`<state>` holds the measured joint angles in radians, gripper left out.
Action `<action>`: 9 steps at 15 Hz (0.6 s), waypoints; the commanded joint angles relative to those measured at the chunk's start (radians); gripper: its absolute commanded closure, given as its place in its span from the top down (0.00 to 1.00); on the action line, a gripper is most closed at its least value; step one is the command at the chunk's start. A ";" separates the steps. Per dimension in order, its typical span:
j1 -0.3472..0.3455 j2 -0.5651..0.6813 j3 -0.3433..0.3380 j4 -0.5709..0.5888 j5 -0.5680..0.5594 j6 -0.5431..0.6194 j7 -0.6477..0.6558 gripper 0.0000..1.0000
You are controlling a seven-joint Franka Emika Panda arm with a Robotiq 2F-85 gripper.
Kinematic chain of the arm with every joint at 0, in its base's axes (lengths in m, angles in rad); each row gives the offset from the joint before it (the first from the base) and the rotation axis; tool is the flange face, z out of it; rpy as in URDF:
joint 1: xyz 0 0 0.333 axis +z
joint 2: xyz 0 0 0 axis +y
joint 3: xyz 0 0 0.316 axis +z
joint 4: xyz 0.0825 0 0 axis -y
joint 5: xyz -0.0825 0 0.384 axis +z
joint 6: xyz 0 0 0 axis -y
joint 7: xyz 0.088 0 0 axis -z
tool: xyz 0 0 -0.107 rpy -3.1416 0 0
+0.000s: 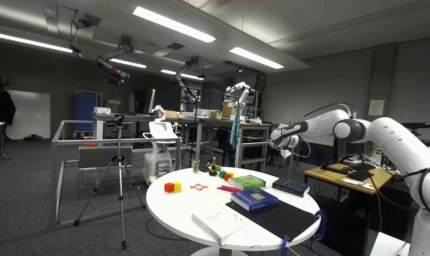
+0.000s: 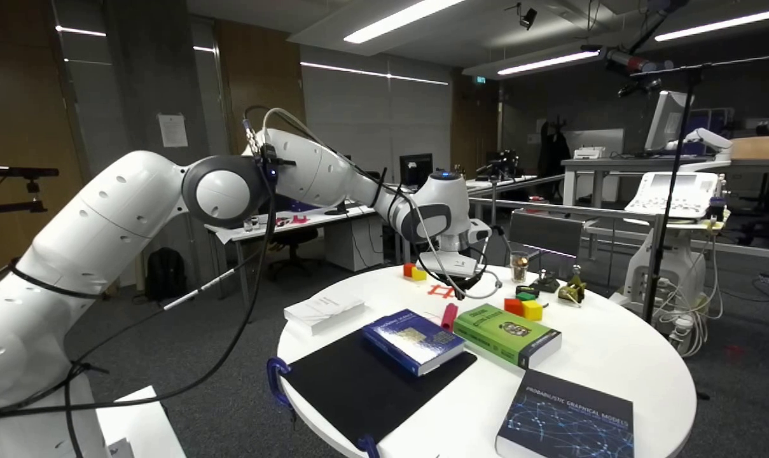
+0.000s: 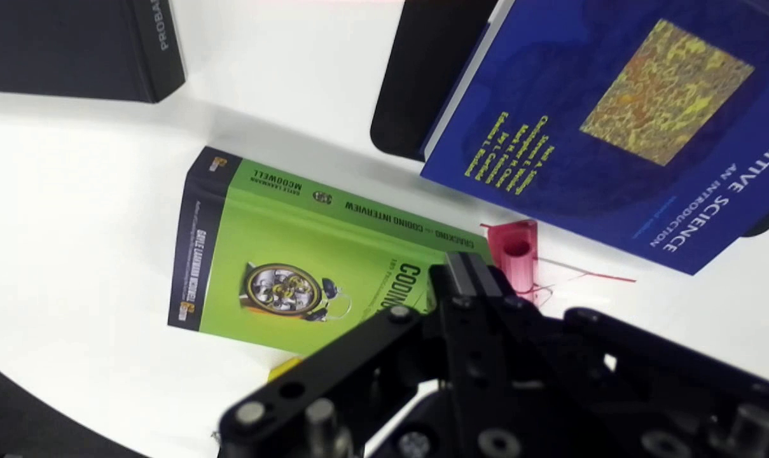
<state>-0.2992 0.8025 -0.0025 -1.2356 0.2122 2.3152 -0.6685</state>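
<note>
white arm (image 2: 320,172) arched up and over, wrist (image 2: 444,213) turned downward, black tool (image 3: 469,267) with fingertips (image 3: 459,273) seemingly pressed together

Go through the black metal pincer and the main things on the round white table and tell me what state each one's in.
Black metal pincer: shut, empty.
Green rectangular paper book: closed, lying flat.
Blue rectangular paper book: closed, lying flat.
White rectangular paper book: closed, lying flat.
Dark rectangular paper book: closed, lying flat.
Thin black rectangular mat: flat, partly covered by the blue book.
Clear round drinking glass: upright, contents unclear.
</note>
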 commanded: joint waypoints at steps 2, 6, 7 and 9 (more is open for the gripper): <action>0.010 0.066 0.011 0.076 -0.040 0.142 0.086 0.00; -0.010 0.063 0.038 0.056 -0.041 0.115 0.078 0.01; -0.011 0.065 0.038 0.060 -0.041 0.114 0.079 0.01; -0.011 0.065 0.038 0.062 -0.041 0.114 0.079 0.01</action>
<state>-0.2909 0.8652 0.0084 -1.1778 0.2006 2.4306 -0.6024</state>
